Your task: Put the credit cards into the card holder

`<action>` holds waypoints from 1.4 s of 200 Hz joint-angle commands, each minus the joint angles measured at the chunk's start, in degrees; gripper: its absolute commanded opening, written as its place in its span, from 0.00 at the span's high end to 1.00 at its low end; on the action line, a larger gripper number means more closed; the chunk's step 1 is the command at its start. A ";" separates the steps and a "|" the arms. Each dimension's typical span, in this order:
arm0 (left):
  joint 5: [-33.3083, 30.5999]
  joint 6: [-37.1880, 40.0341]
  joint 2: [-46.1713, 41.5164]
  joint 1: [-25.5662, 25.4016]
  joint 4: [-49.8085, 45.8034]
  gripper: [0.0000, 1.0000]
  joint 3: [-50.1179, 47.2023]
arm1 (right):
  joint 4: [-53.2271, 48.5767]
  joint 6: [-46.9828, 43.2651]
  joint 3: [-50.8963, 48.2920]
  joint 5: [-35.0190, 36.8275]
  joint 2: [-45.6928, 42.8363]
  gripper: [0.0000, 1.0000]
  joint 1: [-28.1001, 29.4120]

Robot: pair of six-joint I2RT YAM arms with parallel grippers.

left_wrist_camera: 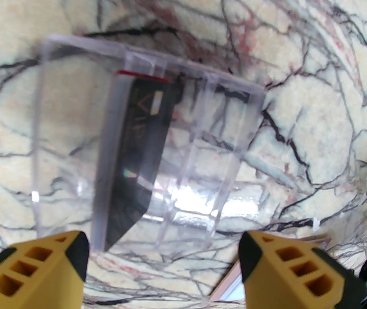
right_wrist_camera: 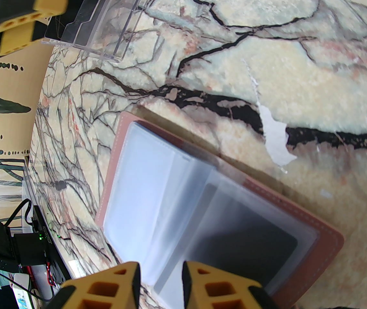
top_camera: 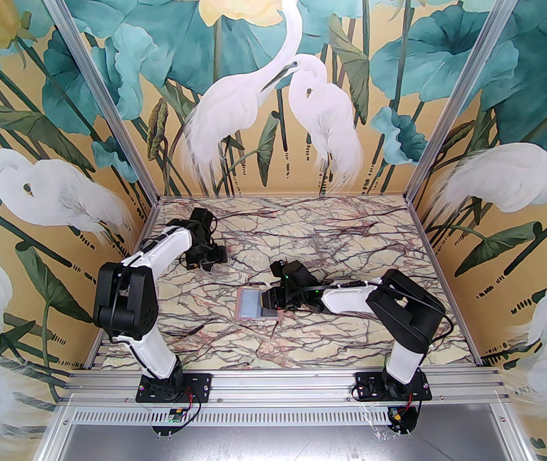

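Observation:
The card holder (right_wrist_camera: 299, 211) lies open on the marble table, pink-brown with pale clear sleeves (right_wrist_camera: 145, 179); in the top view the card holder (top_camera: 252, 304) is at mid-table. A dark card (right_wrist_camera: 248, 240) sits inside one right-hand sleeve. My right gripper (right_wrist_camera: 161, 272) hovers at the holder's near edge with its jaws narrowly parted over a raised sleeve leaf; in the top view the right gripper (top_camera: 270, 300) covers the holder's right half. A black credit card (left_wrist_camera: 135, 153) with gold lettering stands in a clear plastic box (left_wrist_camera: 209, 140), a red card's edge (left_wrist_camera: 141, 75) behind it. My left gripper (left_wrist_camera: 164, 259) is open just short of the box.
The clear box (right_wrist_camera: 106, 21) stands at the far left of the table, and the left gripper (top_camera: 205, 259) hangs over that spot. White scuffed patches (right_wrist_camera: 275, 137) mark the marble near the holder. Painted walls enclose the table on three sides.

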 commanded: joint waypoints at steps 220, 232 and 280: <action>-12.98 1.51 7.51 1.24 -0.08 0.20 2.92 | -1.31 -0.90 1.66 -0.58 1.50 0.70 0.46; -12.87 1.66 7.57 1.24 0.01 0.21 2.70 | -1.25 -0.85 1.62 -0.57 1.53 0.70 0.51; -12.83 1.76 8.46 1.34 0.06 0.21 2.46 | -1.14 -0.90 1.51 -0.58 1.21 0.69 0.57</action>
